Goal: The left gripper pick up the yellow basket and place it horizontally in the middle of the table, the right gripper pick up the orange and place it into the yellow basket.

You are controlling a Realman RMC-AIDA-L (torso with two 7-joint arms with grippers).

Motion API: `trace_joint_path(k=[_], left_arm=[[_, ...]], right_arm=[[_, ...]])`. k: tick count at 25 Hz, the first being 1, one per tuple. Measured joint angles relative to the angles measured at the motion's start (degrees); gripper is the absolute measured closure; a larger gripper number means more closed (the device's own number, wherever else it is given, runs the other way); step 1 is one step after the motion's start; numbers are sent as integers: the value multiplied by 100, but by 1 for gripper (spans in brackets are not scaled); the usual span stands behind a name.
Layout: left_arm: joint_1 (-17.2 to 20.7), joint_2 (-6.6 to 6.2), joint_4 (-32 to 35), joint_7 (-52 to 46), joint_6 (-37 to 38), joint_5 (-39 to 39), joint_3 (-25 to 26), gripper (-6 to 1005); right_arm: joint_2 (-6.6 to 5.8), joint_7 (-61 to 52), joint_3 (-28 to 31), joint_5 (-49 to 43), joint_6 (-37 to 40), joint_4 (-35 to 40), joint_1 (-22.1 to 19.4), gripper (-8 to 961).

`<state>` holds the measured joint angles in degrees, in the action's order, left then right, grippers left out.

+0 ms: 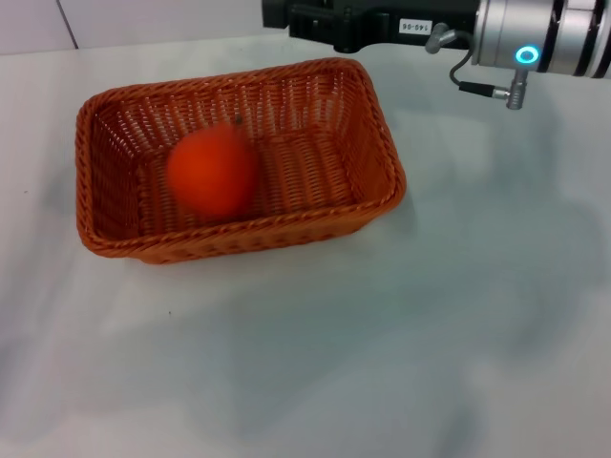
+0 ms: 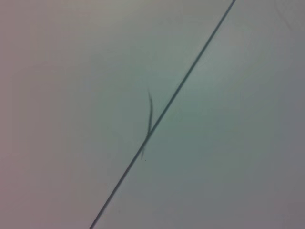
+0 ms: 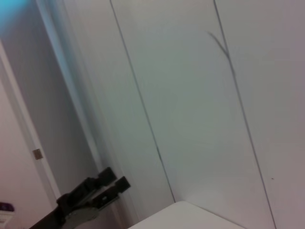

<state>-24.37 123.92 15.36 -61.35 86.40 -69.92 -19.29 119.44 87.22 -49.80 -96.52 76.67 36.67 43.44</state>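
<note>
The basket (image 1: 115, 215), orange-brown wicker, lies lengthwise near the back edge of the white table (image 1: 430, 334). The orange (image 1: 212, 172) is inside it, left of centre, and looks blurred. My right gripper (image 1: 286, 14) is a black body at the top edge, raised behind the basket's far right corner, on the silver wrist (image 1: 535, 38). It holds nothing that I can see. My left gripper does not show in the head view. A black claw (image 3: 112, 183) shows far off in the right wrist view, low against a wall. It looks like the left gripper.
The left wrist view shows only a pale wall panel with a dark seam (image 2: 162, 112). The right wrist view shows wall panels and a white table corner (image 3: 190, 214). White tabletop lies in front and to the right of the basket.
</note>
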Motion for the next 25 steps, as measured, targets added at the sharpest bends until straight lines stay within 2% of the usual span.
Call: trace_joint_path(k=[4,5,7,12,18,25], left_arm=[[68,-4,-43,0,104,38,19,140],[77,-6,-49,0,119,43,20,140],[87,-6,-51,0,131,49,22,140],[98,0,-51,1,167,67,22,140],[100,0,-54,55,229,121,22,140],[94,8,-355,720,423,479,29,140]], right_arm=[[5,83,83,185,-57,-57,-86,661],[3,161,107,348,-62,-72,-155,589],[-4,372,139,738,-68,-103,-328,445],[-5,1233,240,2009,-67,-374,-797,200],[0,3505,831,3647,-156,-1659,-1049,5],[16,5369,1279,5057,-161,-2676,-1126,6]])
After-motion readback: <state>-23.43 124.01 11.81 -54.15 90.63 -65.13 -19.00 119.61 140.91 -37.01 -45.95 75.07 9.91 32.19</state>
